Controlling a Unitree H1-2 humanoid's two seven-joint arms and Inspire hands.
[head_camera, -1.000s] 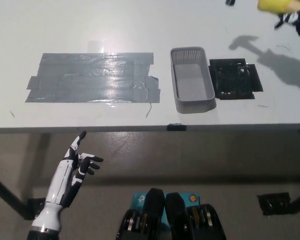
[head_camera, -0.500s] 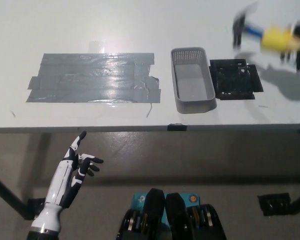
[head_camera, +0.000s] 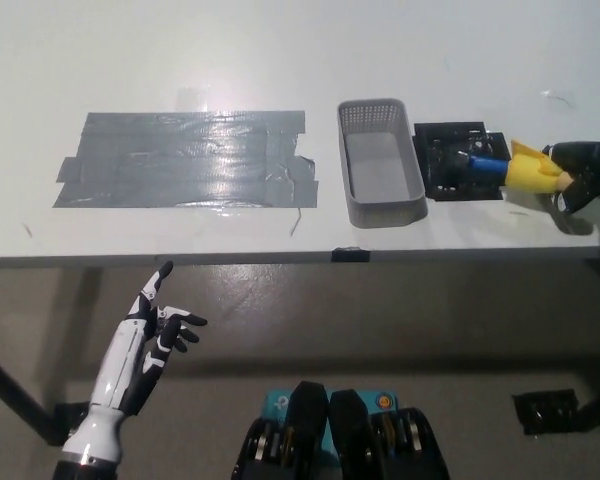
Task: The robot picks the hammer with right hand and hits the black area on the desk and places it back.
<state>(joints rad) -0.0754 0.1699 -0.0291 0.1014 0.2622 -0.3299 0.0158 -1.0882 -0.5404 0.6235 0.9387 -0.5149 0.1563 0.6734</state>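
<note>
The hammer (head_camera: pixel 495 167) now lies low across the black patch (head_camera: pixel 462 160) at the right end of the desk (head_camera: pixel 280 60), its dark head on the patch and its blue neck and yellow grip running out to the right. Half a second ago it was a blur above the desk, well clear of the patch, and a second ago only its yellow grip showed at the top right corner with its shadow thrown on the desk. So the swing has come down, and this looks like the moment of the strike, or a hair after it. The black right hand (head_camera: pixel 585 175) is wrapped around the yellow grip at the right edge of the view, fingers closed on it.

Judged from this, the hit is done or being done, and what is left is to lift the hammer and put it back. Where it belongs cannot be told from this view, though the grey basket (head_camera: pixel 382 175) stands empty just beside the patch on its left.

Further left a wide patch of grey tape (head_camera: pixel 185 158) shines on the desk, well apart from the work. The white left hand (head_camera: pixel 158 330) hangs below the desk edge at the lower left, holding nothing, fingers spread, as it was in both earlier views
</note>
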